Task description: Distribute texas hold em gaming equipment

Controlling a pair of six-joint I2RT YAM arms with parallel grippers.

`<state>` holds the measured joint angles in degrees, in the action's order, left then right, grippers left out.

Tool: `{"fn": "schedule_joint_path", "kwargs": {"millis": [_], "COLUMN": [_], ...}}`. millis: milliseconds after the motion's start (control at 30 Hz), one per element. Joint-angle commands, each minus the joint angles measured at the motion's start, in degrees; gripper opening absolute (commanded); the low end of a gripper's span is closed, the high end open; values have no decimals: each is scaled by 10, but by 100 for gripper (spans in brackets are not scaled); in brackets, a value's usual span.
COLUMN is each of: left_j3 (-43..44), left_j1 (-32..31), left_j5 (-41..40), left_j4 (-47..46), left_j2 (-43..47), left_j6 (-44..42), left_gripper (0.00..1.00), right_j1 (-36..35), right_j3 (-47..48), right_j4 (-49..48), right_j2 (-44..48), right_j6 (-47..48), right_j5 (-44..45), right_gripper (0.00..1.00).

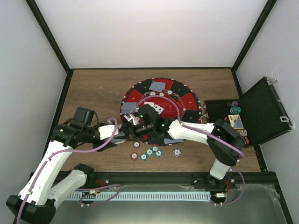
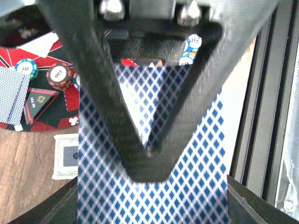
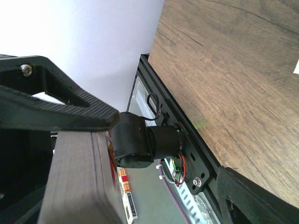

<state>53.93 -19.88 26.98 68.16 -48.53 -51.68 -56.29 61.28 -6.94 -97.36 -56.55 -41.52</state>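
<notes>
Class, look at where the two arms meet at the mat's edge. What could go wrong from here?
1. The left tool is shut on the blue-backed cards, and the right tool sits close against it. A pull could drag out several cards at once.
2. Both tools crowd at the mat's edge, so they might collide.
3. A dropped card could knock the chips nearby.
</notes>
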Motion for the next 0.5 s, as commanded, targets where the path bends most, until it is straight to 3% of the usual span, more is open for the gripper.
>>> {"fn": "schedule_joint_path", "kwargs": {"millis": [0, 300, 467], "left_j3": [15, 17, 13], "left_j1": [1, 1, 2], "left_j5": [14, 12, 11], "left_j4": [-10, -10, -12], "left_j2": [8, 8, 7], "left_j6": [-5, -4, -4], "left_gripper": [10, 10, 10], "right_j1": [18, 29, 30], "right_j3": [-45, -63, -60], "right_j4": [5, 21, 15], "right_j2": [24, 60, 78], "right_j6": [3, 14, 10], "right_j5": [1, 8, 4], "right_gripper": [76, 66, 50]}}
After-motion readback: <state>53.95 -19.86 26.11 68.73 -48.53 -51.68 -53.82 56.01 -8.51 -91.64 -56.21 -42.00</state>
